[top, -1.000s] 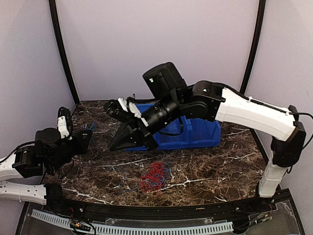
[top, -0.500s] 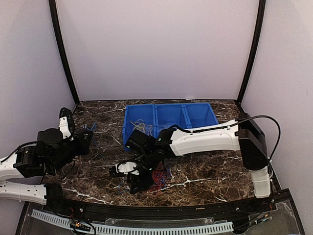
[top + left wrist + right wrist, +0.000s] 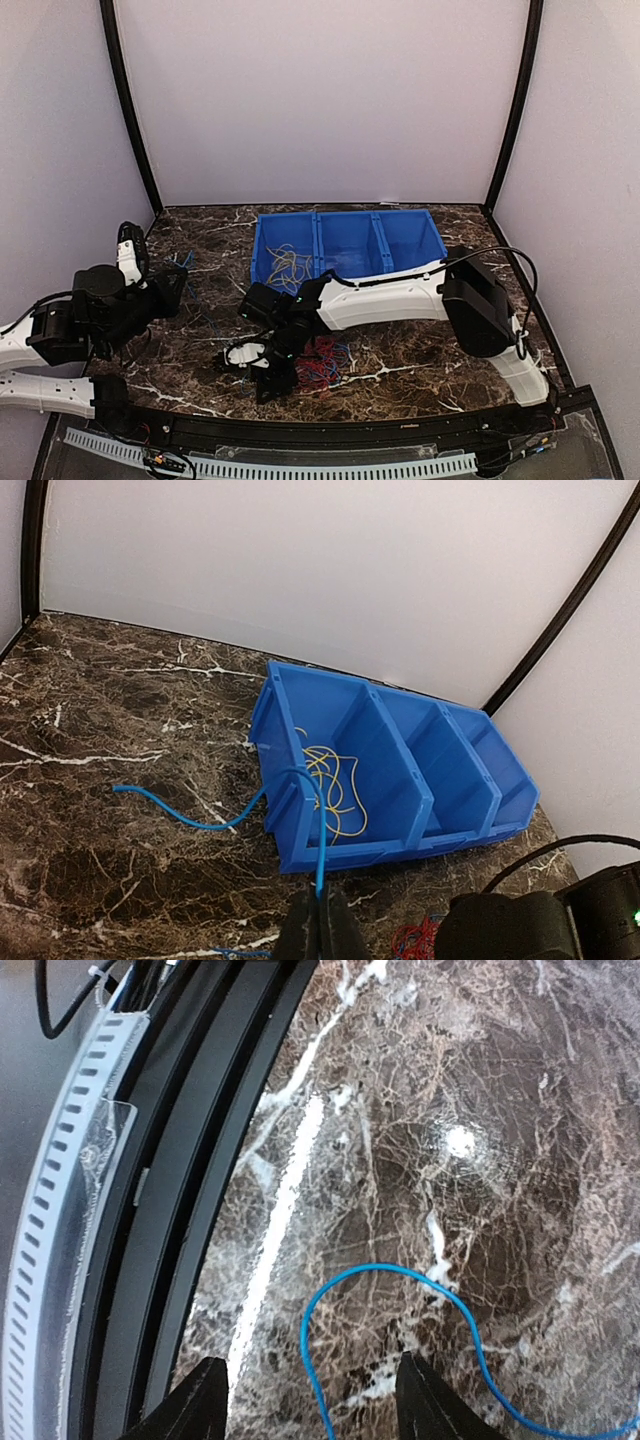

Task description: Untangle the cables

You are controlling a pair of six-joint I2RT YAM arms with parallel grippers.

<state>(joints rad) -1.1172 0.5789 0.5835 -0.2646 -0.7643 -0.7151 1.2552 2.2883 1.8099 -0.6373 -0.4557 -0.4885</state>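
here, on dark marble (image 3: 420, 348) under lilac walls (image 3: 320, 100), left tool (image 3: 318, 900) pinches a blue cable (image 3: 190, 821), right tool (image 3: 310, 1382) spread.

Two arms: left arm (image 3: 70, 328), right arm (image 3: 400, 290). One blue bin (image 3: 410, 240), three compartments. Tangled cables (image 3: 320, 362): uncountable.

Table (image 3: 430, 350) was dark brown marble-look stuff with white veins all over. The bin (image 3: 410, 238) was bright blue, and the yellow-tan cables (image 3: 330, 780) inside it really popped. The tangle on the table was mostly red cables (image 3: 325, 360) with thin blue ones mixed in, and the single blue cable (image 3: 190, 815) nearly matched the bin. Right arm (image 3: 385, 295) had a white shell with black joints, left arm (image 3: 95, 305) was mostly black. Walls (image 3: 320, 100) were plain pale lilac-white, corner posts (image 3: 125, 100) black, slotted strip (image 3: 60, 1210) white.
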